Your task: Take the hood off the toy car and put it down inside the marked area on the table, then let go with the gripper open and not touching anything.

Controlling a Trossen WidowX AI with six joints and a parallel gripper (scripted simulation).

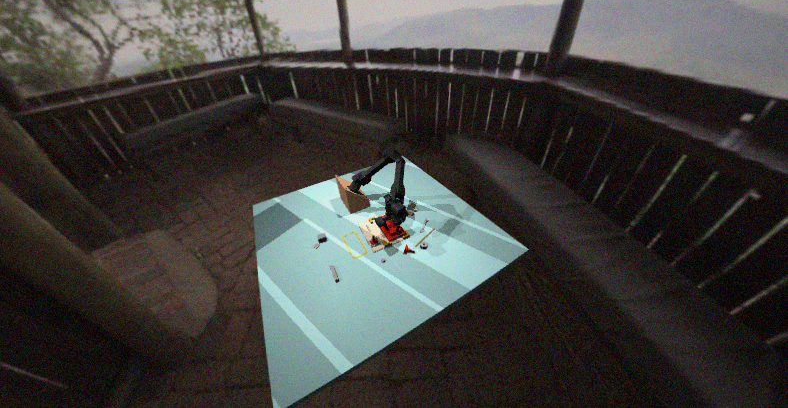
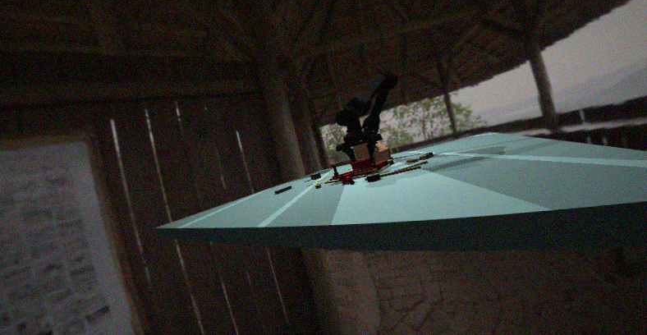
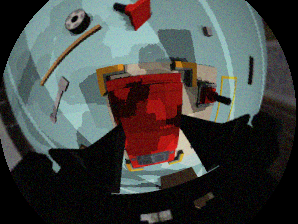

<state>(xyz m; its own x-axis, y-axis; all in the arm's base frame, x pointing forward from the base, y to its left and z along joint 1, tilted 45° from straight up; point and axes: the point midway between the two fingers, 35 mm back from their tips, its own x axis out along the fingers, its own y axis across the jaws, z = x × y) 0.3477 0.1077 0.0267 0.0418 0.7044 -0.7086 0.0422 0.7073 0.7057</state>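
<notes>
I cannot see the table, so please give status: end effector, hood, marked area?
End effector shut on hood. Hood on car, not lifted. Marked area holds nothing.

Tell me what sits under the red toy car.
A pale board with orange-yellow corner marks lies under the red toy car; its middle is covered by the car, its sides by the gripper.

Pale blue table point(image 1: 352, 316) with lighter stripes. On it: tan board point(image 1: 372, 238) carrying the red car point(image 1: 391, 229), yellow outlined zone point(image 1: 354, 244) just beside the board, brown box point(image 1: 352, 194) behind. Scattered near: thin stick point(image 1: 424, 237), dark ring point(image 1: 423, 245), red cone point(image 1: 407, 249), grey bar point(image 1: 334, 273), small grey block point(image 1: 321, 237).
</notes>
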